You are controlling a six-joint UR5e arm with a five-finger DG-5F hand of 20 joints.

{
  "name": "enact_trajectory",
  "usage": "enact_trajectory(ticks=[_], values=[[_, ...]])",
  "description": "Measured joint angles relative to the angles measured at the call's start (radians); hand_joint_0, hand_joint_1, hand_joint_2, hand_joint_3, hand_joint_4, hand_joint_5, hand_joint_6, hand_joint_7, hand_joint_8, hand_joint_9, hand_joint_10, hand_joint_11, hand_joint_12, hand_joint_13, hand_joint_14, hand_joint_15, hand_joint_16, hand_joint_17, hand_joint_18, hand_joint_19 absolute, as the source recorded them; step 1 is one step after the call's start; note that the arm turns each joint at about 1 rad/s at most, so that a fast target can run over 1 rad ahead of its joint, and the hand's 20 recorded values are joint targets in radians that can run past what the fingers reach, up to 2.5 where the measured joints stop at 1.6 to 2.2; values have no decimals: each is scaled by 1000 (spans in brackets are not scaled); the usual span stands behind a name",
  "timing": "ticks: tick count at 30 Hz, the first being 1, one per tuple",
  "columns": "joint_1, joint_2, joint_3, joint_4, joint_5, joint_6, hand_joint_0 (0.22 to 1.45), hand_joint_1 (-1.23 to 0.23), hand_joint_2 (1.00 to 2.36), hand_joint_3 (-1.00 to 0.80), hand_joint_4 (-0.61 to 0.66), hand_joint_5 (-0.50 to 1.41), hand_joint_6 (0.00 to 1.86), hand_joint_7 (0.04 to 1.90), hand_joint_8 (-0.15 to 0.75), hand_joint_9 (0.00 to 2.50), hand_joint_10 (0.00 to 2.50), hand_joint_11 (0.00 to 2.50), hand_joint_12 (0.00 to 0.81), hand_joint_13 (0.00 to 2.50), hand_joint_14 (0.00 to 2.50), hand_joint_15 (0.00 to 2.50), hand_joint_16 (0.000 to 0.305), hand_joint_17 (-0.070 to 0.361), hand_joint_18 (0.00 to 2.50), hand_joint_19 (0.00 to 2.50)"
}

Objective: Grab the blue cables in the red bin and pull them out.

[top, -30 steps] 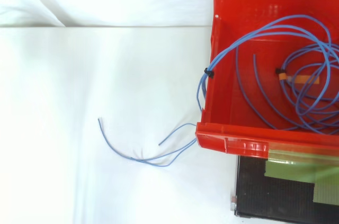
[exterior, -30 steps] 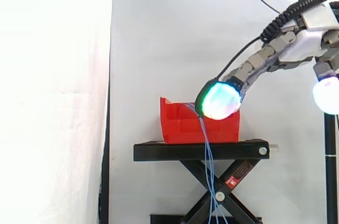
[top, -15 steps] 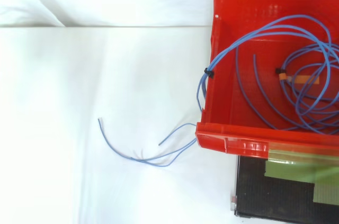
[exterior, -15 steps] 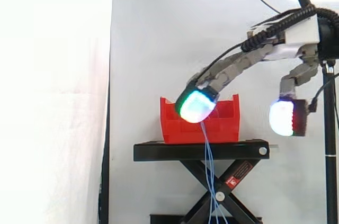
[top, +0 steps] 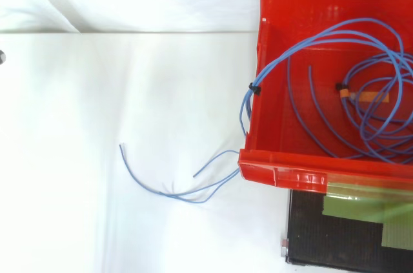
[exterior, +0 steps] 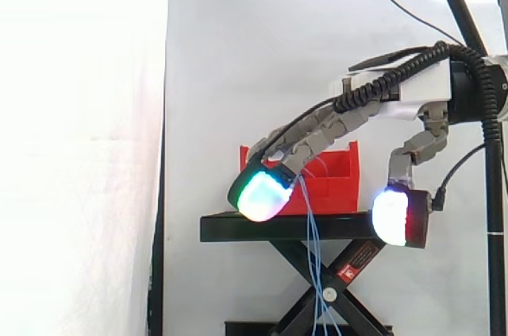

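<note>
Bright, perhaps overexposed glare on curtain [exterior: 79,153]

Black scissor stand [exterior: 302,225] stood before a white curtain [exterior: 238,50], red bin [exterior: 333,193] sat directly on its flat top.

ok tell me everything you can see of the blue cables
The blue cables are thin, flexible strands, loosely coiled in overlapping loops inside the red bin. Small black ties bind them, and one spot carries an orange tag. Several strands cross the bin's wall and hang down past the black stand, loose ends free. The hand's bent fingers reach near them; contact cannot be told.
</note>
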Motion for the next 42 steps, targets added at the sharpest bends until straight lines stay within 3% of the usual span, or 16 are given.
enact_trajectory(ticks=[5, 9, 16, 22, 27, 42], values=[[-1, -1, 69, -95, 2, -70, 778, -784, 1000, -1000, 252, 474, 9, 294, 248, 623, 16, 487, 333, 307, 10, 282, 48, 109, 301, 520], [-9, -1, 130, -172, 0, -159, 778, -785, 1000, -1000, 255, 472, 10, 299, 249, 617, 17, 491, 333, 307, 10, 289, 48, 109, 302, 519], [-17, 0, 172, -208, 1, -247, 779, -786, 1000, -1000, 257, 473, 10, 292, 249, 614, 14, 472, 334, 309, 12, 289, 48, 109, 305, 527], [-25, -1, 214, -201, 11, -313, 781, -785, 1000, -1000, 256, 469, 10, 294, 249, 614, 17, 484, 335, 310, 10, 290, 48, 109, 308, 527], [-29, -22, 224, -165, 22, -351, 782, -785, 1000, -1000, 259, 471, 11, 296, 248, 618, 15, 504, 334, 311, 10, 286, 48, 109, 309, 530], [-36, -105, 227, -26, 3, -289, 783, -784, 1000, -1000, 276, 486, 11, 317, 244, 630, 17, 509, 333, 313, 10, 294, 48, 109, 311, 530]])
